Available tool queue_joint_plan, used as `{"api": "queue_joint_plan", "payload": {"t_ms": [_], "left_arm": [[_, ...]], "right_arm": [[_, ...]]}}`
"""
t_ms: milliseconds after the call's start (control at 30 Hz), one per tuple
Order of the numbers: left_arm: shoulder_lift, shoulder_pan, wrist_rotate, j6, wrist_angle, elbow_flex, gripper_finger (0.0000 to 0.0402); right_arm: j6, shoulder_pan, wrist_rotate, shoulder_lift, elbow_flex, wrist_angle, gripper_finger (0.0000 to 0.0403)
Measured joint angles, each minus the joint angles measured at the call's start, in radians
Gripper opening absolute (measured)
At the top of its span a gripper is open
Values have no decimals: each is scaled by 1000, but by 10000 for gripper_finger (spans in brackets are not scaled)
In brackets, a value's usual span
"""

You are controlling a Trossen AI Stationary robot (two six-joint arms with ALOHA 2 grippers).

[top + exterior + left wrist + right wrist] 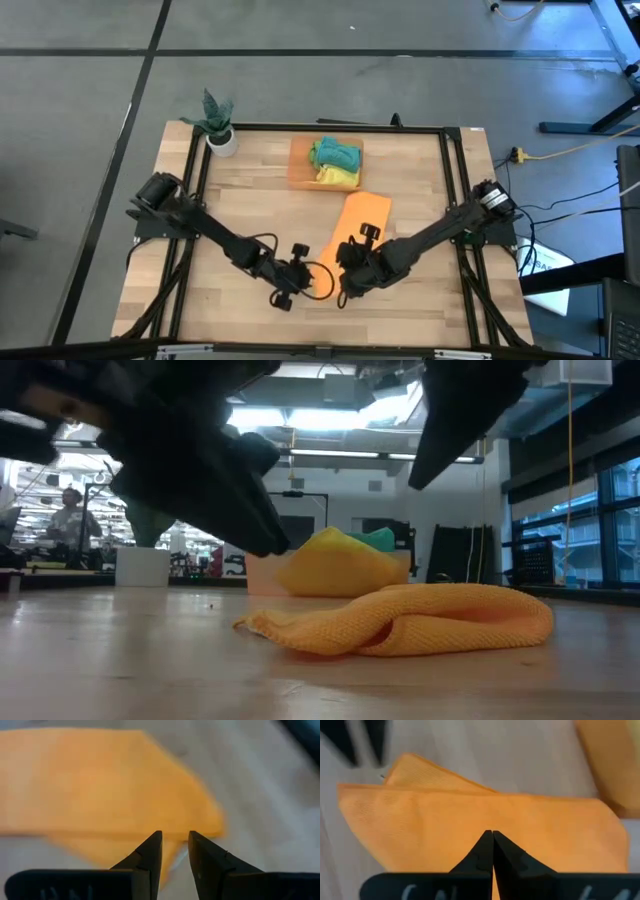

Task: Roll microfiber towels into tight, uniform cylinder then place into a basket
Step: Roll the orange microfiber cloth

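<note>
The right gripper [492, 836] is clenched, its fingertips pressed together with nothing seen between them, poised at the near edge of the orange towel [352, 238]. In the high view it sits at the towel's 6 o'clock end, slightly toward 5. The left gripper [175, 837] stands released, a narrow gap between its tips, empty, just off the towel's near corner at about 7 o'clock.

The orange towel lies flat-folded on the tabletop [240, 200], near its middle and a little toward the front. Its long axis runs from about 1 o'clock to 7 o'clock in the high view, the far end pointing toward the basket. In the low view the towel [420, 620] shows as a low, loose fold with one flap doubled over, not a tight cylinder.

The basket [298, 168] rests at 12 o'clock from the towel, near the tabletop's far edge, just apart from it. Inside lie a teal towel [335, 152] and a yellow towel [340, 177], side by side, their long axes across the basket, roughly 9 to 3 o'clock.

A potted plant [218, 125] stands at the far left corner, about 10 o'clock.
</note>
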Motion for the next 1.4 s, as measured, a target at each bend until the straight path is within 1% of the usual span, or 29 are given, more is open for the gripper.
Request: {"api": "queue_joint_plan", "payload": {"t_ms": [100,200,267,367,433,567,633,800,967,1067,1300,1400], "left_arm": [[15,-17,54,25,16,0,86],[14,-42,56,66,24,0,86],[14,-57,55,88,33,0,86],[20,-73,53,130,109,1,86],[36,-74,54,143,134,2,86],[64,-67,50,161,137,0,86],[78,-62,46,162,143,0,86],[114,-58,-5,209,142,1,86],[133,-61,-7,236,185,0,86],[133,-61,-8,241,180,0,86],[133,-78,-8,241,181,0,86],[133,-89,-28,241,181,0,86]], "right_arm": [[41,12,33,0,23,-86,6],[72,22,72,0,39,-142,6],[96,23,79,0,51,-172,6],[116,23,73,0,58,-193,6],[116,22,51,0,58,-194,6],[118,22,-58,0,58,-194,6],[119,28,-93,0,58,-194,6],[119,44,-99,-1,58,-192,6],[114,53,-110,-1,58,-147,6],[110,54,-145,-2,59,-124,6],[14,55,-210,-2,57,-11,6],[-11,55,-212,-2,57,17,6]]}}
